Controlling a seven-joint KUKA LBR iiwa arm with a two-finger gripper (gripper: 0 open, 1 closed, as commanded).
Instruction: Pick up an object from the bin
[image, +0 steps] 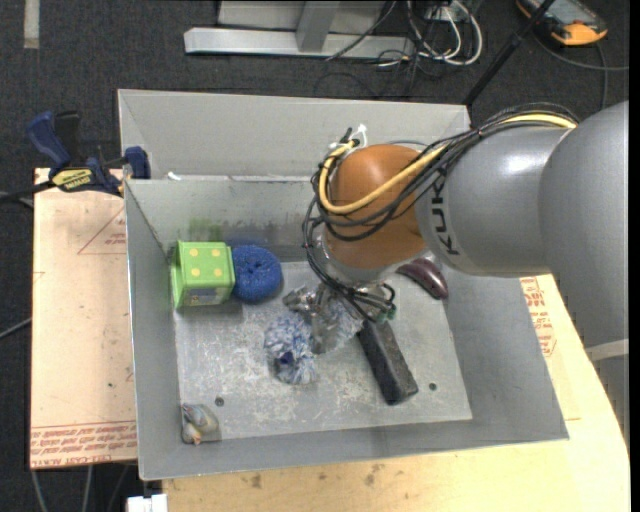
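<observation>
My gripper (322, 312) hangs low in the middle of the bin, below the arm's wrist. It is right at the upper edge of a crumpled blue and white cloth-like thing (292, 350); whether it touches that thing I cannot tell. A dark grey oblong block (386, 362) lies just to the right of the gripper, slanting toward the bin's front. Behind the gripper on the right, a dark maroon thing (430, 280) pokes out from under the arm.
A green die with yellow dots (204, 272) and a round blue scrubber (256, 273) sit side by side at the back left. A small beige thing (198, 424) lies in the front left corner. The arm covers the bin's back right.
</observation>
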